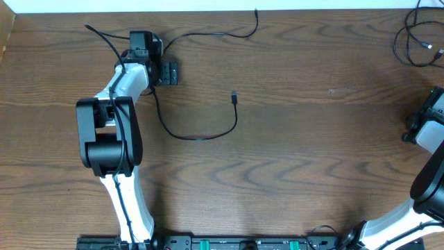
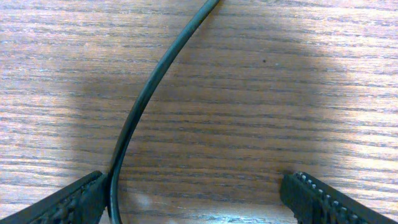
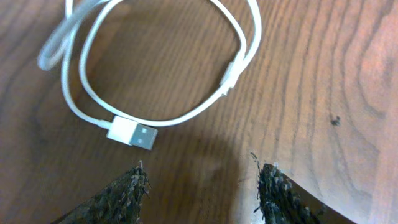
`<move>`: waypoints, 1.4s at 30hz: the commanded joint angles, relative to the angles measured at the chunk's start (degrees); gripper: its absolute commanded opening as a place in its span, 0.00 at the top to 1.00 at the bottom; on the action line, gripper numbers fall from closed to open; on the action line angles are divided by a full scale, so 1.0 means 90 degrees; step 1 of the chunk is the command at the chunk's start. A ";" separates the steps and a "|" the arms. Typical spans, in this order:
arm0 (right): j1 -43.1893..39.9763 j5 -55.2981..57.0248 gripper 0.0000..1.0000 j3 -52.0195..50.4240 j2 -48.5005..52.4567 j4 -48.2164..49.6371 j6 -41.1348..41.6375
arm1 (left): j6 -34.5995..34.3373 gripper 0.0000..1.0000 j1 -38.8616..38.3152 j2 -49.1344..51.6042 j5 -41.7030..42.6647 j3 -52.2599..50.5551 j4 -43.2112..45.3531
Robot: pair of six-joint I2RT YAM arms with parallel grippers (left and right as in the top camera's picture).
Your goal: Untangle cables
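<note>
A long black cable (image 1: pixel 198 137) runs from the table's far edge, passes under my left gripper (image 1: pixel 156 62) and loops round to a small plug (image 1: pixel 234 96). In the left wrist view this cable (image 2: pixel 146 93) lies on the wood against the left finger (image 2: pixel 68 202). The left gripper (image 2: pixel 193 178) stands wide open and holds nothing. A white cable (image 3: pixel 239 59) with a USB plug (image 3: pixel 132 134) lies coiled just ahead of my right gripper (image 3: pixel 202 169), whose jaws are apart over bare wood. More black cables (image 1: pixel 415 38) lie bundled at the far right.
A thin black strand (image 1: pixel 103 40) trails left of the left arm. The right arm (image 1: pixel 429 128) sits at the table's right edge, partly out of frame. The wooden table (image 1: pixel 312 167) ends near the top at a white strip.
</note>
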 commanded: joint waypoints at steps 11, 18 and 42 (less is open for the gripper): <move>-0.0015 -0.0024 0.21 -0.0039 0.1025 0.0585 -0.0100 | 0.0010 0.08 0.0019 0.0357 0.0092 -0.0236 -0.0206; -0.0027 -0.0061 0.11 -0.0039 0.1860 0.1360 -0.0100 | 0.0010 0.08 0.0019 0.0357 0.0095 -0.0236 -0.0206; -0.1902 -0.1326 0.20 0.1656 0.2662 0.0610 -0.0389 | 0.0010 0.08 0.0019 0.0357 0.0092 -0.0236 -0.0206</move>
